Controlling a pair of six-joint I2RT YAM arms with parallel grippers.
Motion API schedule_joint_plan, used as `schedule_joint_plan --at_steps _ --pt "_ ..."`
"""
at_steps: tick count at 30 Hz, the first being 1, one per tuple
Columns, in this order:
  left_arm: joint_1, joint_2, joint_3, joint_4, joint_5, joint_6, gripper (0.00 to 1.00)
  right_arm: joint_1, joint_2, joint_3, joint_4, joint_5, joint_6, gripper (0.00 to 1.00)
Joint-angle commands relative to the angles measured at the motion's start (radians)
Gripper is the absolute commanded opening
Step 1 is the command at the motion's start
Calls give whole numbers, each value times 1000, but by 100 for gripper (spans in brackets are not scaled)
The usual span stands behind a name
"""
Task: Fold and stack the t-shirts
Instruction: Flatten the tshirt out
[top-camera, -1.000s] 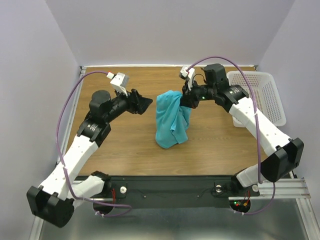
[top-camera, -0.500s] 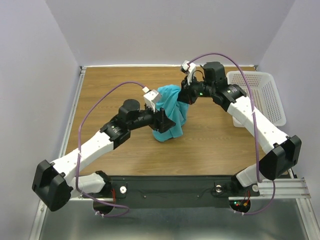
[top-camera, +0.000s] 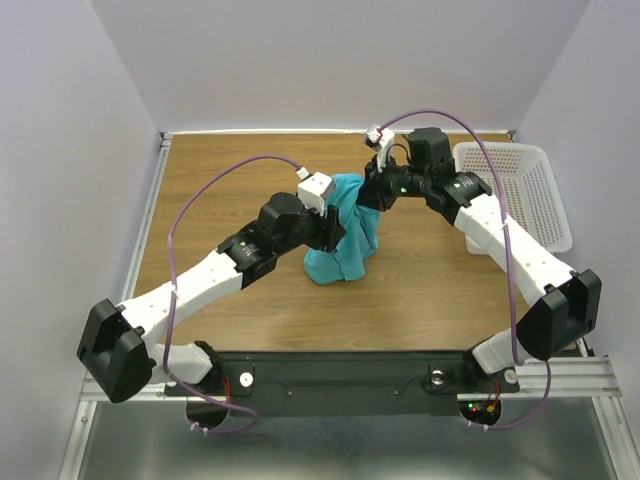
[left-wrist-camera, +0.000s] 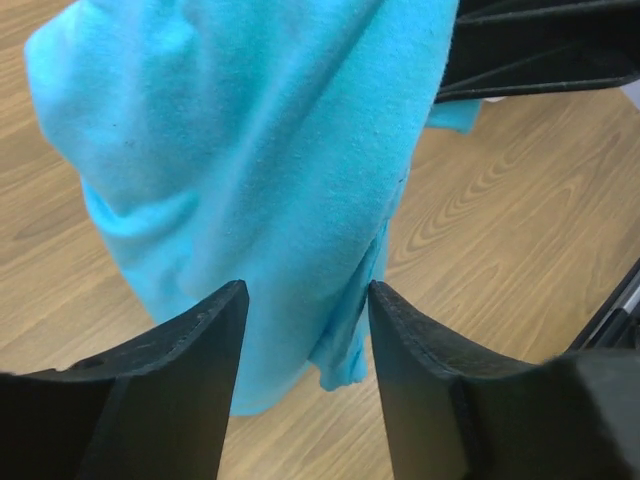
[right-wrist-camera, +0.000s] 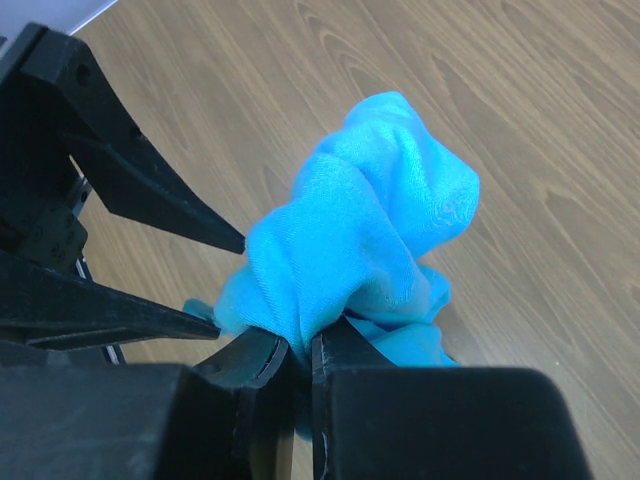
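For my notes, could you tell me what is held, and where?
The right fingers pinch the t-shirt by its bunched top; the left fingers hold nothing.

Bright, even light from above, just soft, faint shadows on the counter (top-camera: 430, 290). Wrist views catch the t-shirt (left-wrist-camera: 250, 150) crisp, softening toward the near edge.
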Motion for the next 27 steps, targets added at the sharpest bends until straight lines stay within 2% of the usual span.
schedule_joint_plan --at_steps 1,3,6,11,14,17,19,22,26,27 --pt "-14 30 50 13 48 36 56 -19 -41 15 82 -19 23 1" --pt "-18 35 46 19 84 43 49 -22 -43 14 86 -18 26 0" --pt "-31 38 43 22 124 51 45 -29 -46 8 92 -14 35 0" --pt "-40 55 47 9 125 60 43 -36 -49 2 101 -24 47 1" --pt "-41 73 58 6 119 66 33 -40 -56 2 102 -34 56 1" --pt "-48 86 78 1 124 75 12 -51 -67 -1 102 -45 62 0" --pt "-49 83 84 -2 124 79 2 -57 -79 -3 102 -53 61 1" --pt "-52 31 104 -10 148 86 0 -77 -99 5 75 -77 11 0" --pt "-55 -121 162 -25 232 89 0 -126 -128 131 -83 -126 -157 0" --pt "-54 -144 176 -31 254 91 0 -131 -130 170 -179 -143 -251 0"
